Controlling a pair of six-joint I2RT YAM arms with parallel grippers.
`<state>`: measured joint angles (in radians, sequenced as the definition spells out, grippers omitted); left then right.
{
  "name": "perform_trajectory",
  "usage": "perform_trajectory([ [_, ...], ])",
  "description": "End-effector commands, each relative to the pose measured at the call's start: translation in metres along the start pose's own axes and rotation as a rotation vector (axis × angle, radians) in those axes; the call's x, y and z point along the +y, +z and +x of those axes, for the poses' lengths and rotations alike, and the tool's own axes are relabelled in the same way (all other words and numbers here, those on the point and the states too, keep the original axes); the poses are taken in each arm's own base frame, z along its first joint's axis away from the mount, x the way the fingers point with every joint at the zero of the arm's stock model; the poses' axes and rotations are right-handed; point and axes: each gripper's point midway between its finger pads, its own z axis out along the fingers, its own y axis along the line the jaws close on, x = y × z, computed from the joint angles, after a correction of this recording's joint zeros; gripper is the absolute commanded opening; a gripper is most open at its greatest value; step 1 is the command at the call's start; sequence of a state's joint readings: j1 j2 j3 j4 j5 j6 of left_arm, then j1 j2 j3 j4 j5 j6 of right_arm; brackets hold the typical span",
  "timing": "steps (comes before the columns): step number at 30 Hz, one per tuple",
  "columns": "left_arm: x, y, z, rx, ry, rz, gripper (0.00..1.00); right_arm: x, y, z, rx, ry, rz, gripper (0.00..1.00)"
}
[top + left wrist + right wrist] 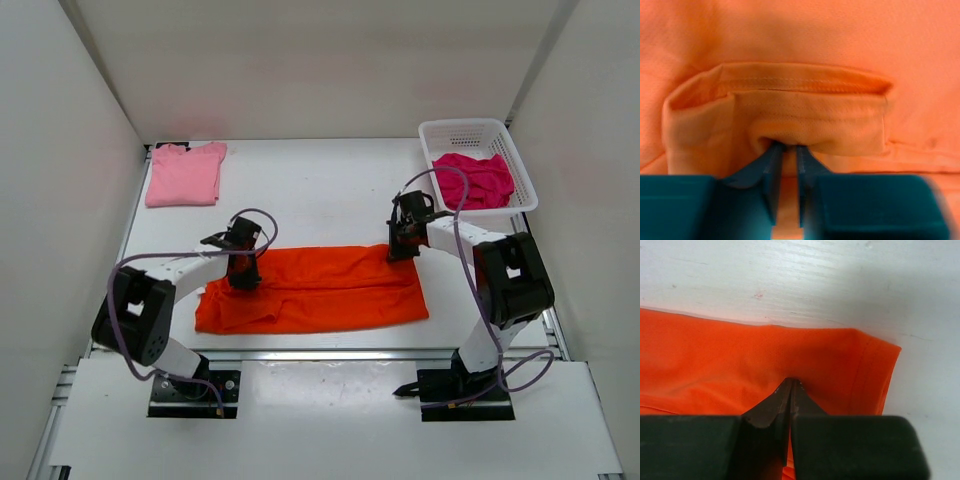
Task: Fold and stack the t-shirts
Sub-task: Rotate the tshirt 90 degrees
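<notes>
Two pinches: right near the far edge, left farther in.
Left gripper (pixel 244 272) and right gripper (pixel 403 246) are both clamped on the orange t-shirt (pixel 320 292), which lies across the table (pixel 330 190), long axis left to right, its body spreading nearward from both.

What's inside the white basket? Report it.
A crumpled magenta t-shirt lies in the white basket. Anything beneath it is covered by the fabric.
</notes>
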<state>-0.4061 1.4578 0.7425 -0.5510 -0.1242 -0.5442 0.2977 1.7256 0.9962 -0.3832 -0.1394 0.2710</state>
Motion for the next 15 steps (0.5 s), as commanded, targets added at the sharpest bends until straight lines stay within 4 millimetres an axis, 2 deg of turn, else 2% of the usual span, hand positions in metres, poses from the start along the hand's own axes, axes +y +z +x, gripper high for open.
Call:
perform_trajectory([
  [1,-0.023,0.016,-0.012,-0.006,0.005,0.024,0.23,-0.007,-0.009,0.013,0.002,0.042,0.060,0.00],
  [3,-0.033,0.024,-0.014,0.009,0.019,0.039,0.19,-0.012,-0.013,0.022,0.017,0.076,0.082,0.00],
  [5,-0.042,0.034,-0.016,0.033,0.049,0.035,0.19,-0.013,-0.020,0.023,0.014,0.088,0.100,0.00],
  [7,-0.056,0.036,-0.034,0.019,0.062,0.043,0.20,-0.017,-0.024,0.031,0.032,0.114,0.114,0.00],
  [8,-0.057,0.042,-0.035,0.040,0.072,0.038,0.21,-0.017,-0.025,0.034,0.035,0.119,0.119,0.00],
  [11,-0.087,0.045,-0.067,0.030,0.091,0.091,0.22,-0.023,-0.029,0.047,0.060,0.155,0.144,0.00],
  [12,-0.091,0.045,-0.071,0.044,0.109,0.098,0.22,-0.022,-0.030,0.052,0.067,0.156,0.151,0.01],
  [14,-0.108,0.047,-0.096,0.051,0.128,0.110,0.22,-0.024,-0.031,0.064,0.087,0.182,0.160,0.00],
  [15,-0.111,0.049,-0.102,0.056,0.136,0.116,0.22,-0.018,-0.032,0.063,0.072,0.203,0.143,0.00],
])
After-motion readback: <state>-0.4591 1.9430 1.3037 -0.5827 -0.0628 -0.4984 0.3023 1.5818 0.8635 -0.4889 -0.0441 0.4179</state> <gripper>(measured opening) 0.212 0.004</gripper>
